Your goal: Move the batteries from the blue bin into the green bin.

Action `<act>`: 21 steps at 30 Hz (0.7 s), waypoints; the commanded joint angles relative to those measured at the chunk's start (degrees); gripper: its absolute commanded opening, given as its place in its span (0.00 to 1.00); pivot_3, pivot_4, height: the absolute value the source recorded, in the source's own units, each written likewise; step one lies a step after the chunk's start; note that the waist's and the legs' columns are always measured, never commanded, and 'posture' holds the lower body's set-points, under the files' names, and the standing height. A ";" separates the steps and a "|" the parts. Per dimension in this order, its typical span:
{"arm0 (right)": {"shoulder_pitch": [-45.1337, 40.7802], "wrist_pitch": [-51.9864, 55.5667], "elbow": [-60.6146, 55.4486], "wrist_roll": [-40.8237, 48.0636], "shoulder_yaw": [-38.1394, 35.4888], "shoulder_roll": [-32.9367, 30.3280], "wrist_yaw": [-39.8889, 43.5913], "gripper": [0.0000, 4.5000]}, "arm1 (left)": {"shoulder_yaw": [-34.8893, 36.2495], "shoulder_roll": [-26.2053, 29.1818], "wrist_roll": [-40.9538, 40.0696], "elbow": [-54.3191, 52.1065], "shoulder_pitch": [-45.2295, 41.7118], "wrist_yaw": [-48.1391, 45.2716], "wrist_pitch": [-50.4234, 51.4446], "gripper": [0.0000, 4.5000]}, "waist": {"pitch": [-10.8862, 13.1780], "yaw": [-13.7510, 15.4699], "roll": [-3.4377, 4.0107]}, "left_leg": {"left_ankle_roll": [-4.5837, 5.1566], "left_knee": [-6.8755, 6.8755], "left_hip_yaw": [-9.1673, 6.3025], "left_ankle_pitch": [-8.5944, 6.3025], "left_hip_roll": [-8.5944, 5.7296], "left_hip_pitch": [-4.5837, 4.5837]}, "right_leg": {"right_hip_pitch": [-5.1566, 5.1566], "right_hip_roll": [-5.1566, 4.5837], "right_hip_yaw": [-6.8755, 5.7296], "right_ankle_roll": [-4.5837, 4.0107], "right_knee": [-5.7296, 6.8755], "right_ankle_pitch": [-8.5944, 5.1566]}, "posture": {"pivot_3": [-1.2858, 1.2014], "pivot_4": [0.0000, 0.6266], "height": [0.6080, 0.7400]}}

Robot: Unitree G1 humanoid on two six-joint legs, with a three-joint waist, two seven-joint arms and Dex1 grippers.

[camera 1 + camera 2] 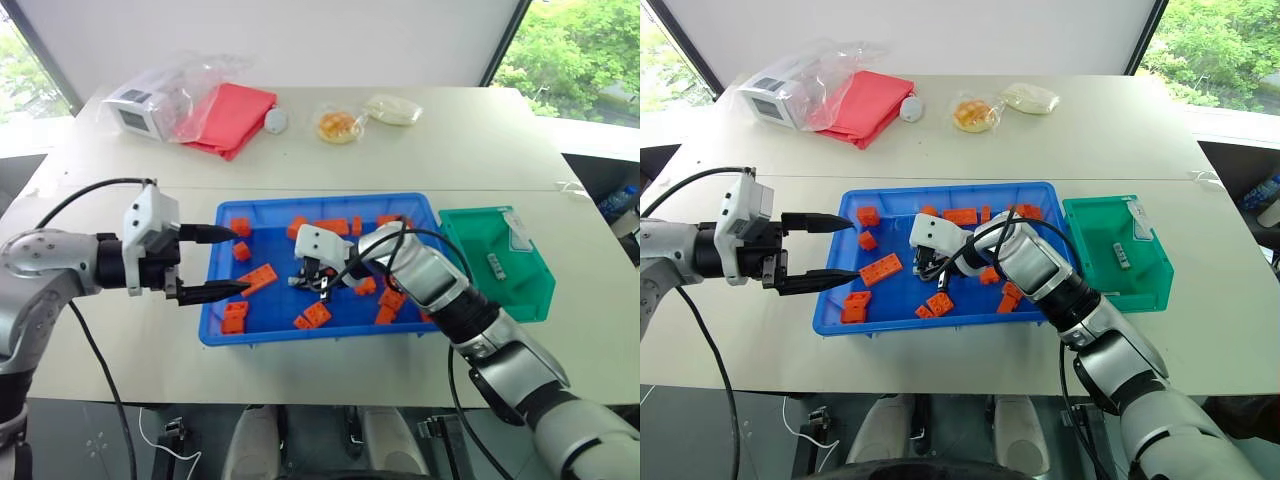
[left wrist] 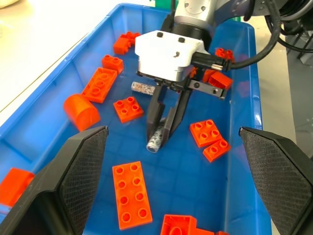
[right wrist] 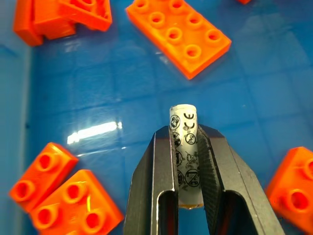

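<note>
Fingers [image 3: 161, 161] of the right gripper [image 2: 164, 125] were clamped on a battery [image 3: 183, 127] near the middle of the blue bin [image 1: 420, 205], its labelled end poking out past the tips, while the left gripper [image 1: 222, 262] hung with its two fingers wide apart over the bin's left end, holding nothing.

Largest of the risks was the carry itself: the green bin [image 1: 535, 285] stood just beside the blue bin's right wall, and the arm would have to lift the battery over both rims, where a low pass could knock it loose. Next came the grip, which looked narrow on a smooth round cylinder and could let it roll or slide out mid-swing. Smaller still, orange bricks [image 2: 129, 196] lay scattered close around the fingertips and might be nudged or dragged on the lift.

Much of the blue bin's right half was screened by the right arm in the head views, so any batteries lying there could not be counted. A second battery [image 2: 143, 88] lay on the bin floor behind the right gripper, partly covered by its white housing. One small grey cylinder [image 1: 1121, 253], apparently a battery, rested inside the green bin. Whether the gripped battery had left the floor could not be told.
</note>
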 commanded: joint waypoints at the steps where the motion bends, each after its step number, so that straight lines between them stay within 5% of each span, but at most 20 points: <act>1: -2.71 9.48 -9.31 6.00 -10.39 -3.29 0.32 0.02 | -1.32 -1.28 -0.75 -0.68 -1.36 -0.64 -0.77 1.00 | 0.01 0.21 0.01 | 0.00 0.00 0.00 0.00 0.00 -0.02 | -0.01 -0.01 0.00 0.01 0.00 0.01 | 0.52 0.24 0.95; 8: -4.89 25.23 -15.73 13.63 -32.61 -22.20 -1.05 0.02 | -6.76 -6.27 0.94 2.03 -6.13 -0.74 -2.10 1.00 | 0.00 1.23 -0.01 | 0.00 0.04 0.00 0.00 -0.07 -0.06 | 0.03 -0.08 -0.01 -0.04 -0.12 -0.02 | 0.52 0.24 0.95; 12: 3.45 25.39 -16.26 13.99 -39.97 -33.72 -2.20 0.02 | -8.64 -8.09 1.90 3.84 -8.06 -1.57 -3.24 1.00 | 0.00 1.47 -0.02 | 0.06 -0.11 0.00 -0.04 -0.05 -0.06 | 0.04 -0.02 -0.01 -0.09 -0.35 -0.06 | 0.52 0.24 0.95; 17: 14.51 25.63 -17.38 14.79 -47.01 -38.10 -5.47 0.02 | -9.87 -9.42 2.50 5.14 -9.73 -2.87 -3.97 1.00 | 0.01 0.46 -0.01 | 0.08 -0.11 0.06 -0.05 -0.04 -0.05 | 0.04 -0.01 0.05 -0.07 -0.38 -0.05 | 0.52 0.24 0.95; 21: 19.36 23.24 -18.18 14.91 -46.78 -37.04 -8.42 0.44 | -10.49 -10.08 2.87 5.81 -10.67 -3.41 -4.13 1.00 | 0.01 -0.09 -0.01 | 0.08 -0.05 0.04 -0.04 -0.04 -0.01 | 0.08 0.00 0.08 -0.05 -0.37 -0.03 | 0.52 0.24 0.95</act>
